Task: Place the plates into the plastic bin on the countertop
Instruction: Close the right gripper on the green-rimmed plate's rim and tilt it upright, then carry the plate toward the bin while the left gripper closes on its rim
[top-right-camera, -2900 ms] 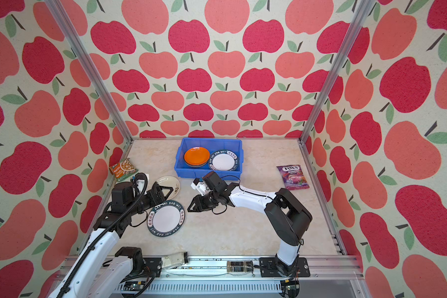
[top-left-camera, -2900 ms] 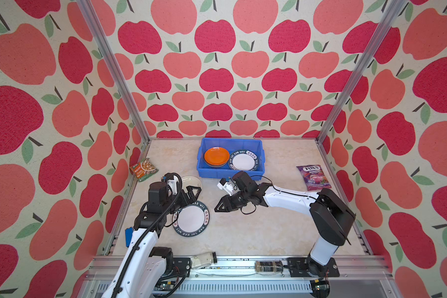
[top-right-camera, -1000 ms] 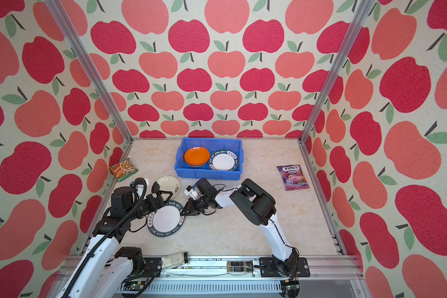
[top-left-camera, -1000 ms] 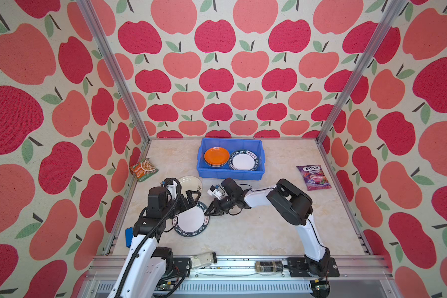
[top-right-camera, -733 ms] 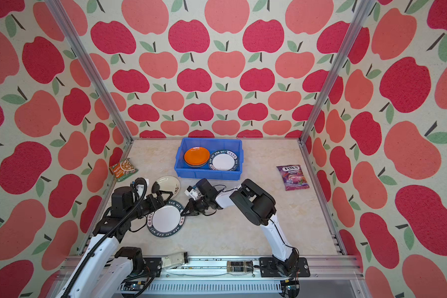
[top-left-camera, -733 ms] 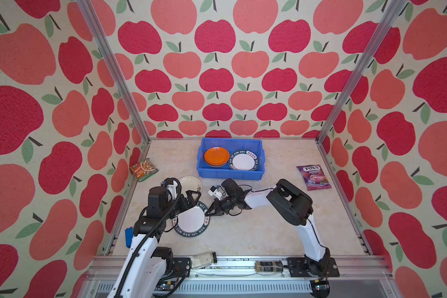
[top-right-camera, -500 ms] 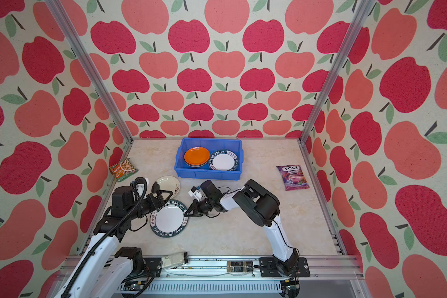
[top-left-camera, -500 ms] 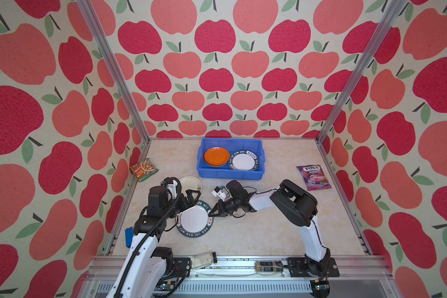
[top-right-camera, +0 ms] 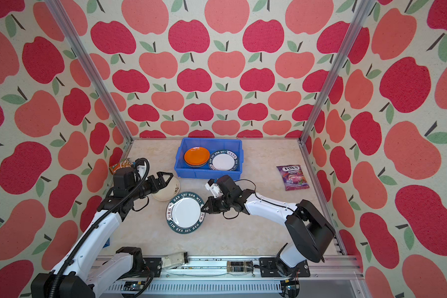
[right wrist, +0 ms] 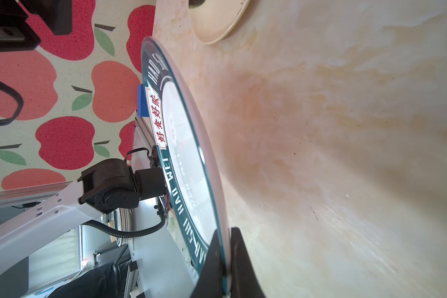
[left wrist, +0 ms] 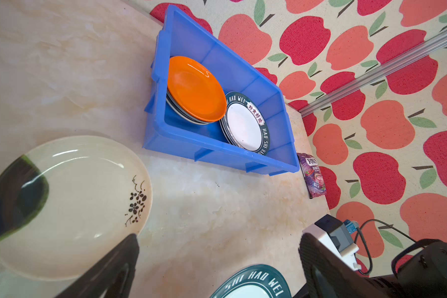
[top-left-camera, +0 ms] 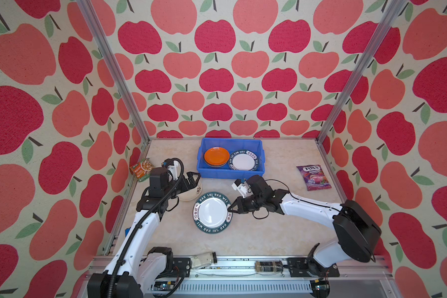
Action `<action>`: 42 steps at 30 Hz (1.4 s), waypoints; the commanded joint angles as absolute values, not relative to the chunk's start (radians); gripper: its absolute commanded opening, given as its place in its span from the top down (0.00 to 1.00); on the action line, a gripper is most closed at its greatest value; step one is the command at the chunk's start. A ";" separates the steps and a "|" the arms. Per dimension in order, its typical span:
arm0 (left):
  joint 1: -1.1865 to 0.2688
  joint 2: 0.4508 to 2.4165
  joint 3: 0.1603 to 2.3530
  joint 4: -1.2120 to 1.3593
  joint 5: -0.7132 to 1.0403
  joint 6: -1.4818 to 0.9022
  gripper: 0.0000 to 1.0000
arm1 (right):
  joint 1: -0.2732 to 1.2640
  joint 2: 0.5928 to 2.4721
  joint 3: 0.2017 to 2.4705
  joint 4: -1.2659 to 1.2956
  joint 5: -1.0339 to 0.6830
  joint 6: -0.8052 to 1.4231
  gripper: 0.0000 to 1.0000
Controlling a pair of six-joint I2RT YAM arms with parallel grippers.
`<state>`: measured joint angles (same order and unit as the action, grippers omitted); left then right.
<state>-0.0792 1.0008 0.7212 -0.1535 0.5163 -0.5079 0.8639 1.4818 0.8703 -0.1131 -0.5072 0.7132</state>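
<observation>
The marbled surface carried the blue bin straight beyond the right claw, away from the robot's base and near. The bin's long axis ran crosswise to that line, so its long front wall faced the claw. Inside, an orange stack filled the half toward the left arm's side and a white stack filled the other half.

The green-rimmed plate reached out from the right claw toward the left arm's side, face up. Being round, it had no long axis of its own. In the right wrist view it stood at a slant to the surface with shadow beneath it. I could not tell whether its far edge touched down.

The right claw was pinched narrow on that plate's near rim, one finger above and one below. It was clearly the arm placed for the carry.

The left claw hung wide and empty over the cream plate, beside the bin's near corner.
</observation>
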 commanded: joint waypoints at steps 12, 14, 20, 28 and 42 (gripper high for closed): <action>-0.234 1.197 0.735 0.094 0.662 -0.544 0.12 | 0.578 1.278 0.822 -0.187 -0.630 0.686 1.00; -0.241 1.229 0.726 0.140 0.696 -0.572 0.20 | 0.555 1.275 0.806 -0.141 -0.662 0.715 1.00; -0.277 1.300 0.721 0.209 0.729 -0.621 0.39 | 0.496 1.294 0.752 0.057 -0.772 0.834 1.00; -0.309 1.370 0.753 0.217 0.766 -0.629 0.64 | 0.471 1.363 0.756 0.202 -0.844 0.916 1.00; -0.311 1.380 0.798 0.173 0.745 -0.613 1.00 | 0.455 1.426 0.818 0.145 -0.804 0.852 1.00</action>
